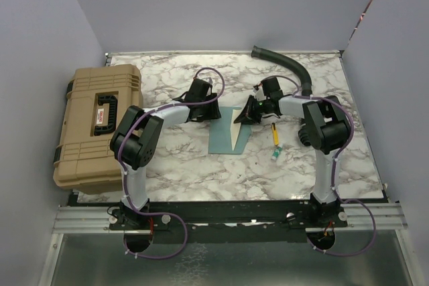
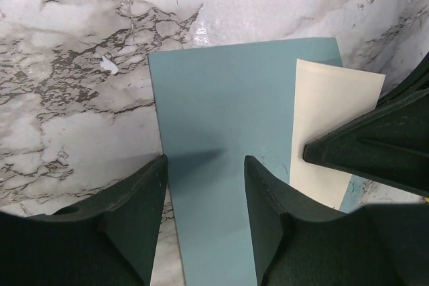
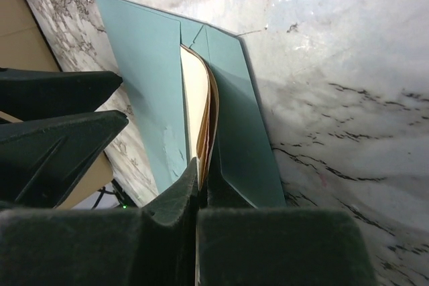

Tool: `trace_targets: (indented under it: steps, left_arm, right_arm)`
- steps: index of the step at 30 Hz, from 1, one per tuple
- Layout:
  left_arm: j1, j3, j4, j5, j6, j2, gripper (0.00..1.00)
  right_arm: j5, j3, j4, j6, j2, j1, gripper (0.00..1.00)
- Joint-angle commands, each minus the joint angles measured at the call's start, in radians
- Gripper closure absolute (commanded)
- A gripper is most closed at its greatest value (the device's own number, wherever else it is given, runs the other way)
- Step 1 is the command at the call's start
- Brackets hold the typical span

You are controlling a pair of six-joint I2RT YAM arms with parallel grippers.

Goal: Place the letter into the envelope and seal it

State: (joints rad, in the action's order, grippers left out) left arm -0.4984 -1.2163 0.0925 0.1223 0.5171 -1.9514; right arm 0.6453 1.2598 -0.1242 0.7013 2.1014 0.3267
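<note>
1. Letter (image 3: 195, 108): tan sheet, its near edge pinched in the narrow right tool (image 3: 201, 180) and its body between the panels of the envelope (image 3: 142, 78). Judged partly inserted.
2. Left tool (image 2: 206, 172): wide, empty, over the envelope on the counter (image 1: 167, 165).
3. Outstanding: full insertion, flap closing, sealing.
4. Both wrist views show the pinch; the left wrist view shows the sheet's corner beyond the envelope's edge.

Lab booth, plain walls (image 1: 221, 5), marble table (image 1: 201, 172)

No legible text, brand or number; red-black patch (image 1: 105, 113) on tan case (image 1: 87, 149), left bench edge, unreadable
</note>
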Motion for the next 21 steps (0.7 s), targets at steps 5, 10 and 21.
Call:
trace_targets:
  steps: [5, 10, 21]
  left_arm:
    - [0.009, 0.043, 0.132, -0.034, -0.056, -0.068, 0.50]
    - [0.031, 0.037, 0.184, -0.024, -0.083, 0.031, 0.42]
    - [-0.042, 0.236, 0.216, 0.275, -0.138, 0.239, 0.69]
  right_arm:
    - [-0.063, 0.009, -0.097, -0.054, 0.018, 0.005, 1.00]
    - [-0.089, -0.038, -0.058, -0.017, -0.013, 0.003, 1.00]
    - [-0.128, -0.125, 0.025, 0.063, -0.061, 0.005, 1.00]
